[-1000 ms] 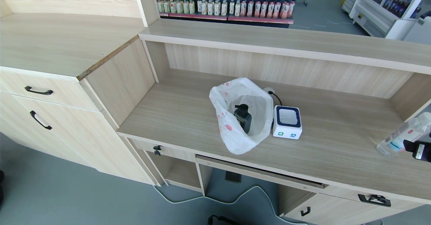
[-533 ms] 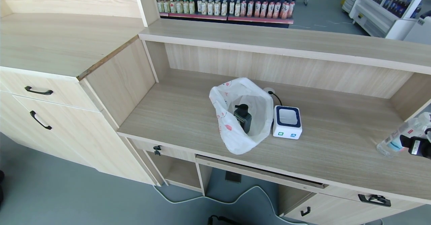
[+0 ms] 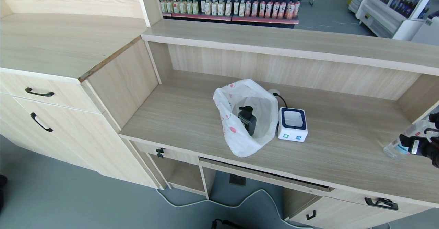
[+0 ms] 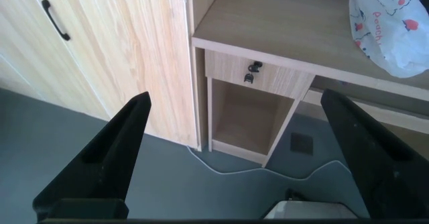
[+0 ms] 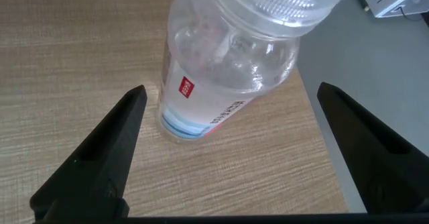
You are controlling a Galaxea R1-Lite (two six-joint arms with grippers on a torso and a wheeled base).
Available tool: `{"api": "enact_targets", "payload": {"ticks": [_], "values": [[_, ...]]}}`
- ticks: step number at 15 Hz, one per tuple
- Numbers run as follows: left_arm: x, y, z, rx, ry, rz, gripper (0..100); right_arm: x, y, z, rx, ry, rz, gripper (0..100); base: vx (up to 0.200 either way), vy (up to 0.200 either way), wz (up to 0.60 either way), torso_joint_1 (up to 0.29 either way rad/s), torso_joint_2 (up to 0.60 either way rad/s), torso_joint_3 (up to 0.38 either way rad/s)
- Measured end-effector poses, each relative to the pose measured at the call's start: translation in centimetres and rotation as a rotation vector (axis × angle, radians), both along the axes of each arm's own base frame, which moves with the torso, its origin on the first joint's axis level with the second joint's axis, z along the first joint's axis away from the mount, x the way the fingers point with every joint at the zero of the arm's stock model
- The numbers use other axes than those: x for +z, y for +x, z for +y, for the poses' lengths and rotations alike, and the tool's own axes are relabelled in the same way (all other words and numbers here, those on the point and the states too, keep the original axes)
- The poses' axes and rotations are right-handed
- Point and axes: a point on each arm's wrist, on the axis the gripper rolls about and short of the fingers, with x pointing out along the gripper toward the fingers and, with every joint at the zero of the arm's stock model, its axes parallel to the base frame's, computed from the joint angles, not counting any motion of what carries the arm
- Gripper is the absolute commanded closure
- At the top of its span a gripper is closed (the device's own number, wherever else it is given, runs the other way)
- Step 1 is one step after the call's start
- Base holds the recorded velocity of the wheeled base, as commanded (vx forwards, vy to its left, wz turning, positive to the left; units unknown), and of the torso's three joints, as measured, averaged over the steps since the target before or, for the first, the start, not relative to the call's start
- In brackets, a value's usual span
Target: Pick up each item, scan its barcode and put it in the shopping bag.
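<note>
A clear water bottle (image 3: 392, 148) with a blue and red label stands upright on the wooden counter (image 3: 192, 119) at its far right. My right gripper (image 3: 420, 143) is at the bottle's cap end. In the right wrist view the bottle (image 5: 228, 70) sits between the widely open fingers of the right gripper (image 5: 231, 93), untouched by them. A white shopping bag (image 3: 226, 119) stands open mid-counter with a black pump bottle (image 3: 247, 119) inside. Beside it is the white scanner (image 3: 292, 123). My left gripper (image 4: 236, 98) hangs open over the floor, with the bag (image 4: 389, 29) off to one side.
A raised back wall and upper ledge (image 3: 274, 40) enclose the counter. A side wall (image 3: 420, 95) stands just behind the water bottle. A cable (image 3: 283, 100) runs from the scanner to the back. Drawers and cabinets (image 3: 44, 109) stand at the left.
My right gripper has moved leftward along the counter's right edge, closing in on the water bottle and now covering its middle. Bag, scanner and bottle have stayed put.
</note>
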Motion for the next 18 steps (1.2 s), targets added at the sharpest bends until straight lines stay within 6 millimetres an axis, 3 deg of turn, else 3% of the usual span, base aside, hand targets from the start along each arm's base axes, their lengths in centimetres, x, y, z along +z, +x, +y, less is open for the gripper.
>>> {"api": "enact_targets", "payload": {"ticks": [18], "values": [[0.0,0.0,0.0,0.0,0.0,0.0,0,-2.8,3.8,0.4,0.089,-0.06,-0.06,0,0.0,0.0,0.0,0.0,0.0,0.0]]}}
